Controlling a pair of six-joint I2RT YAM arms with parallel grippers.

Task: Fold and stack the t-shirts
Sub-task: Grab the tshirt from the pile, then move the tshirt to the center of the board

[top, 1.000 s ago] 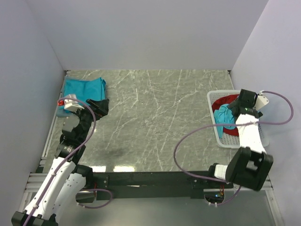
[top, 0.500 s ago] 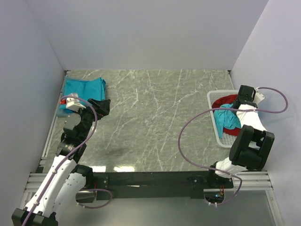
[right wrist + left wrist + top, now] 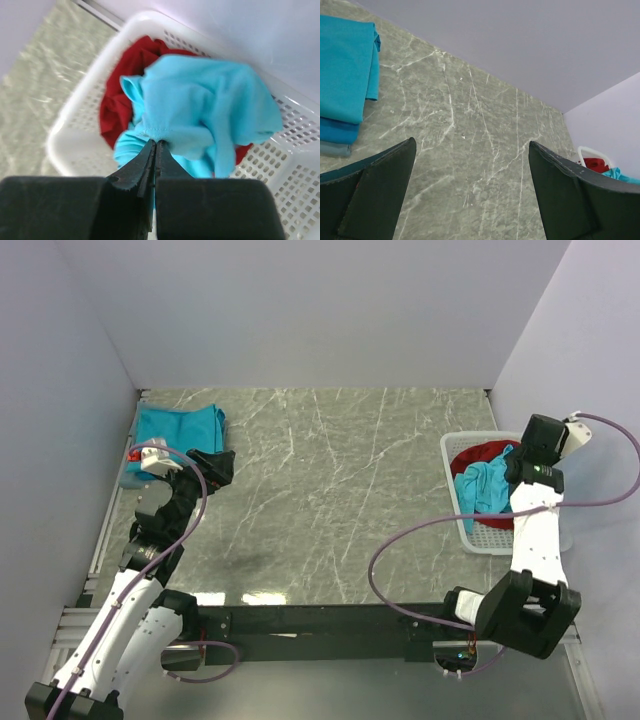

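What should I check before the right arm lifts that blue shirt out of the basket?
1. Right gripper shut on the turquoise t-shirt: ok.
2. Red garment free of that t-shirt: cannot tell.
3. Basket held down against lifting: not ok, nothing holds it.
4. Left gripper open, away from the basket: ok.
5. Folded t-shirts lying off to the far left: ok.
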